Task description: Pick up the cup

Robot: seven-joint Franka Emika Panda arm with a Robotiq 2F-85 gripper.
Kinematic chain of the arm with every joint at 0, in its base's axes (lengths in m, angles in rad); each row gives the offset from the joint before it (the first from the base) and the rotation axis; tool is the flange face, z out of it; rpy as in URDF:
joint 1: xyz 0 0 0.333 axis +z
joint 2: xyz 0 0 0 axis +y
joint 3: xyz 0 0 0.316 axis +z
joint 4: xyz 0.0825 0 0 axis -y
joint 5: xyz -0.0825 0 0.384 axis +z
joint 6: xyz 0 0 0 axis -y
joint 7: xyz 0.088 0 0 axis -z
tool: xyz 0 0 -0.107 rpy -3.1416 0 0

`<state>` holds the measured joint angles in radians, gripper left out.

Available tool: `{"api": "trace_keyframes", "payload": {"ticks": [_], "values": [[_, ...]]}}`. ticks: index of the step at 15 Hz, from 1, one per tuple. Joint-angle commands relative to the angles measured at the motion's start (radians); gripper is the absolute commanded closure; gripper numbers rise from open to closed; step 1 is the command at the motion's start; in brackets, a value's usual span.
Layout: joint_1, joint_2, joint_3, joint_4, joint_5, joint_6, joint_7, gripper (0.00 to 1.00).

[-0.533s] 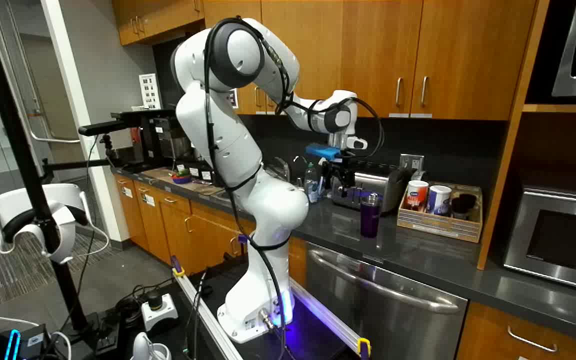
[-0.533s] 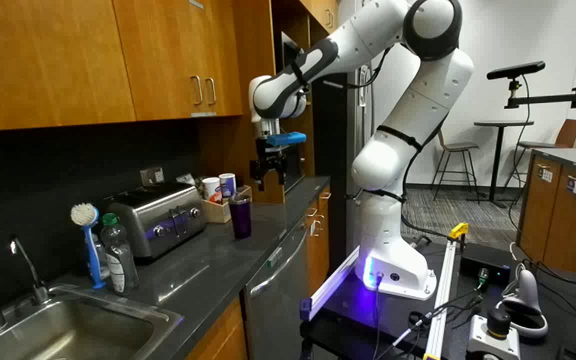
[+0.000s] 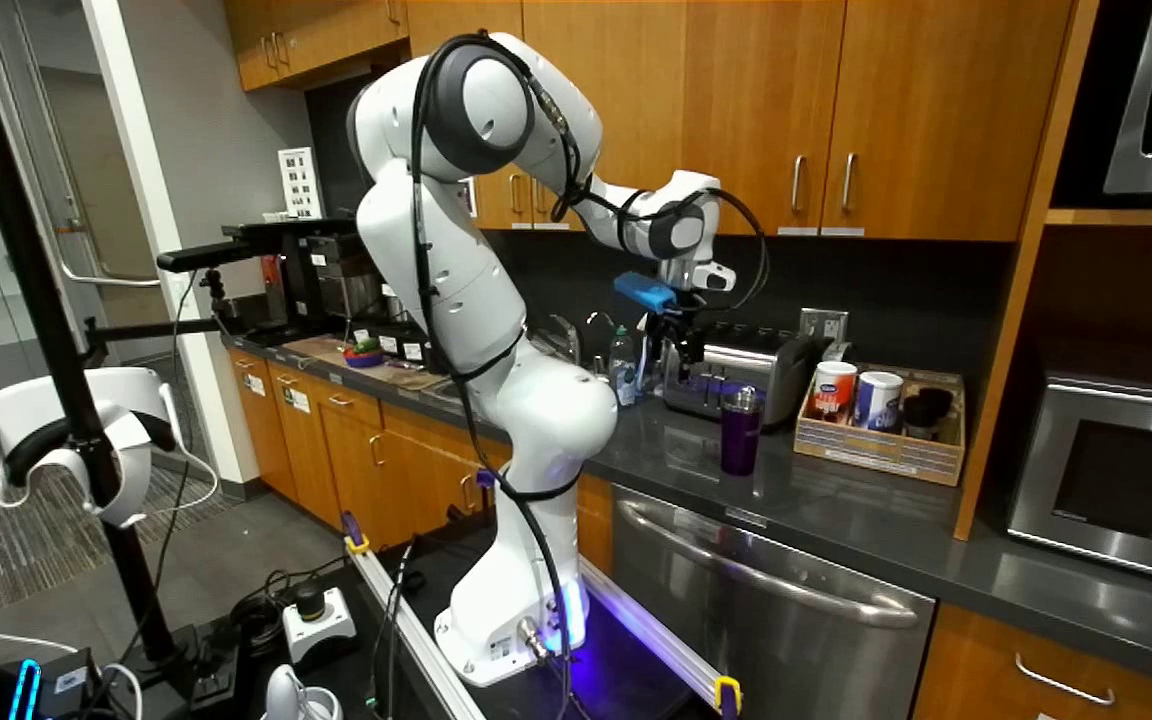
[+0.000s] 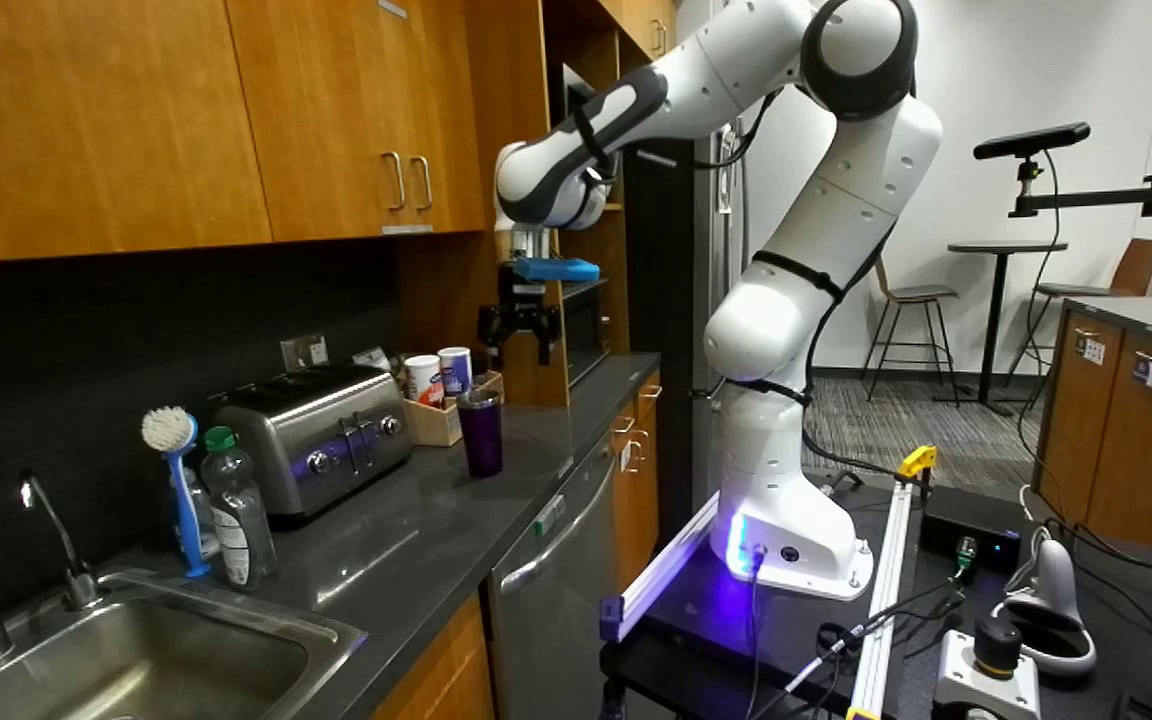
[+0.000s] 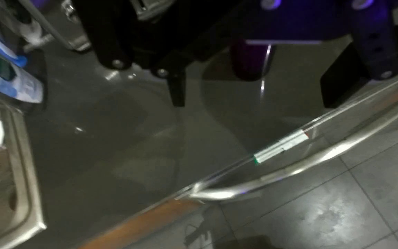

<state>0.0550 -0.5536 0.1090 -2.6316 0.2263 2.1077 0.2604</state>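
One cup was seen upright on the counter, near the toaster; the gripper was held higher, spread, apart from the cup.

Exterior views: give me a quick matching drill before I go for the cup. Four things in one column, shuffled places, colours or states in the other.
Things
1. cup
2. tool
3. clear bottle
4. red-and-white can

Places, colours, states
A. topped by a green cap
B. inside the box
C. dark purple, upright on the counter
D. open, in the air

Pairs: 1-C, 2-D, 3-A, 4-B
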Motion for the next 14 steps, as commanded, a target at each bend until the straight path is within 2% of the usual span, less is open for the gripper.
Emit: {"api": "trace_keyframes", "payload": {"ticks": [1,3,5,7,11,13,14], "values": [[0.035,0.102,-0.017,0.107,0.161,0.107,0.027,0.00],[0.049,0.123,-0.016,0.101,0.263,0.230,0.020,0.00],[0.017,0.137,-0.001,0.074,0.283,0.303,0.101,0.00],[-0.022,0.124,0.001,0.029,0.245,0.330,0.187,0.00],[-0.037,0.094,-0.038,-0.036,0.333,0.416,0.259,0.00],[-0.053,0.093,-0.033,-0.054,0.324,0.432,0.302,0.00],[-0.043,0.125,-0.044,-0.022,0.304,0.404,0.256,0.00]]}}
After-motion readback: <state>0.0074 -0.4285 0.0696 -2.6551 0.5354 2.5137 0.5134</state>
